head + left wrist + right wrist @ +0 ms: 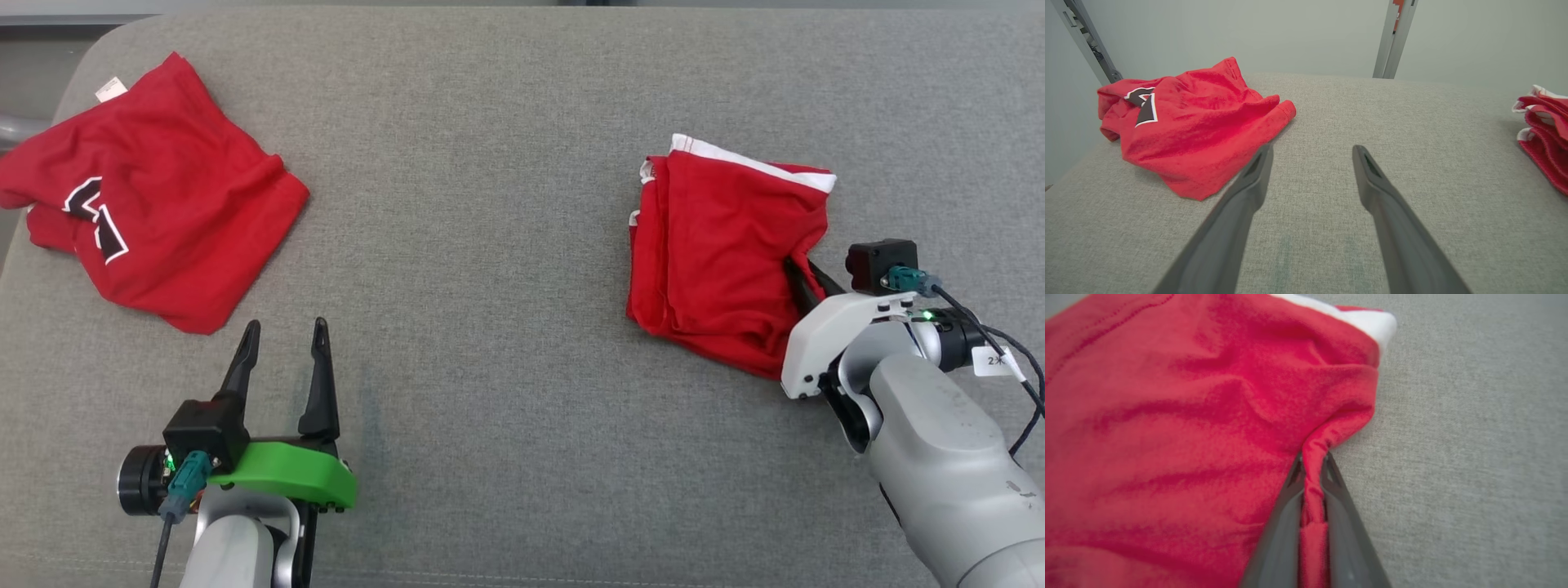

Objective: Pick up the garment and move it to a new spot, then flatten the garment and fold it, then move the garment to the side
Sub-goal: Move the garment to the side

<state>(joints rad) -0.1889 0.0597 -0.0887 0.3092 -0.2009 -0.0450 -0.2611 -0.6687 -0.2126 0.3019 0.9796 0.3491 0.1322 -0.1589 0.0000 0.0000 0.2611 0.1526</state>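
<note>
Crumpled red garment lies just beyond and left of the left gripper, fingers apart, holding nothing. Folded red garment sits ahead-left of the right gripper, fingers clamped on a pinch of its edge. Probably the final move-aside step. Next move: slide it low across the cushion, keeping the folds intact.

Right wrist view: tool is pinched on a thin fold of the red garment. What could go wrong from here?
Slip: the right tool grips only a narrow bunched fold at the edge of the folded garment; it may pull out on the lift.
Unfolding: the grip looks to hold just the top layer, so the stacked layers could peel apart.
No support: the left tool is open, well apart; the cloth may sag.
</note>
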